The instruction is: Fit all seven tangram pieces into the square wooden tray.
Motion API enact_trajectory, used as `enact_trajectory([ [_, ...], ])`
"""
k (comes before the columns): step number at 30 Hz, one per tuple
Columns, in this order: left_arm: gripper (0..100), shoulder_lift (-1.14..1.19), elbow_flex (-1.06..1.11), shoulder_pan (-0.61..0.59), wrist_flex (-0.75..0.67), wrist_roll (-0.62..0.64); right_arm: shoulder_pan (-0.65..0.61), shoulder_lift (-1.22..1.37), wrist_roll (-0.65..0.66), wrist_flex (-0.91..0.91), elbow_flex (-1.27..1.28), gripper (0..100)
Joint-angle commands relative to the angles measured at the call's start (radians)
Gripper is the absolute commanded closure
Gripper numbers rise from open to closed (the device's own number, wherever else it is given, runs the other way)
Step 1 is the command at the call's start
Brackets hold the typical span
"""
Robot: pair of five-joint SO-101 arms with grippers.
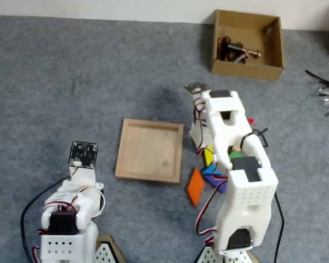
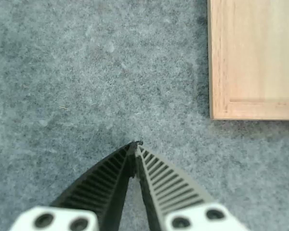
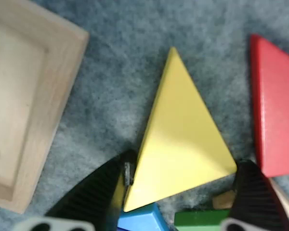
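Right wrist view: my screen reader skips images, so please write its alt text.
The right gripper, fingers open, flanks a yellow triangular tangram piece on grey carpet. A red tangram piece lies beside it; the square wooden tray sits apart.

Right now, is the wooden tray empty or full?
Empty. The wooden tray shows bare wood inside; the orange piece and red piece lie outside on the carpet.

The overhead camera looks down; both close wrist cameras share the tray (image 1: 149, 149).
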Motion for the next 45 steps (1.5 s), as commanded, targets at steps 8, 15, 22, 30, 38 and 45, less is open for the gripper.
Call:
enact_trajectory([
  [8,99,-0.01,0.018,0.012,0.003,0.002,-0.019,-0.027,0.012,-0.031,0.007,69.9],
  [15,99,-0.01,0.018,0.012,0.003,0.002,-0.018,-0.028,0.014,-0.031,0.004,77.9],
  [22,99,-0.01,0.018,0.012,0.003,0.002,-0.018,-0.03,0.009,-0.028,0.002,79.3],
  [30,99,-0.01,0.018,0.012,0.003,0.002,-0.025,-0.033,0.008,0.05,-0.033,79.3],
  [38,99,-0.01,0.018,0.012,0.003,0.002,-0.081,-0.03,-0.043,0.108,-0.116,79.3],
  [45,99,-0.01,0.018,0.012,0.003,0.002,-0.125,-0.03,-0.052,0.108,-0.122,79.3],
])
